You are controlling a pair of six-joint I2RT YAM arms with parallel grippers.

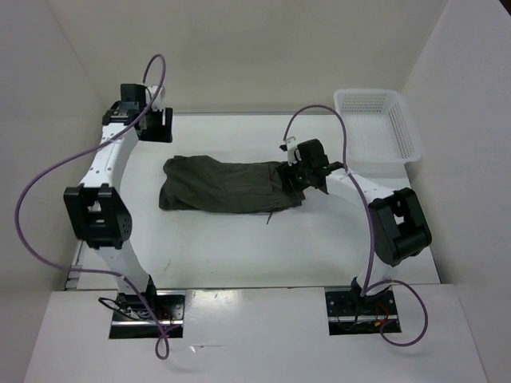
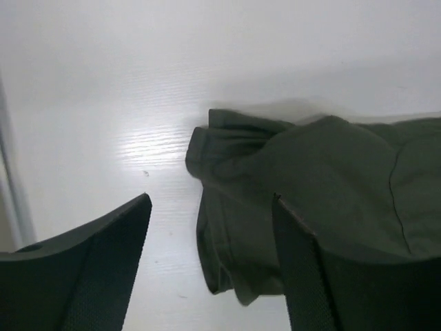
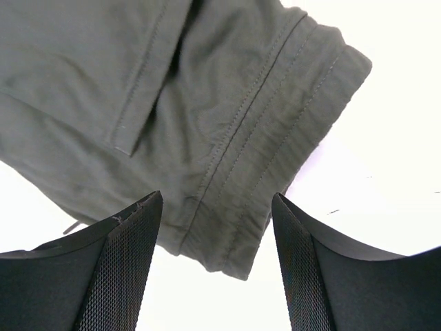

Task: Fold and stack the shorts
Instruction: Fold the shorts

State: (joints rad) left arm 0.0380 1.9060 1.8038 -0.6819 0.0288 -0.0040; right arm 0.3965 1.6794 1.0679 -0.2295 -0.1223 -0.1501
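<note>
The shorts (image 1: 227, 185) lie flat on the white table (image 1: 223, 247), near its centre. The cloth is bunched and wrinkled, its long axis running left to right. A thin drawstring end trails from the near edge.

The right gripper (image 1: 299, 177) is positioned over the right end of the shorts. In the right wrist view its fingers (image 3: 124, 262) are spread, and a stitched hem of the shorts (image 3: 207, 103) lies in the gap between them (contact with the cloth cannot be confirmed).

The left gripper (image 1: 152, 120) is at the far left of the table, apart from the garment. Its fingers (image 2: 103, 269) are spread with nothing between them; the left end of the shorts (image 2: 310, 179) is visible beyond.

A white mesh basket (image 1: 367, 93) stands at the far right corner, well apart from the shorts.
</note>
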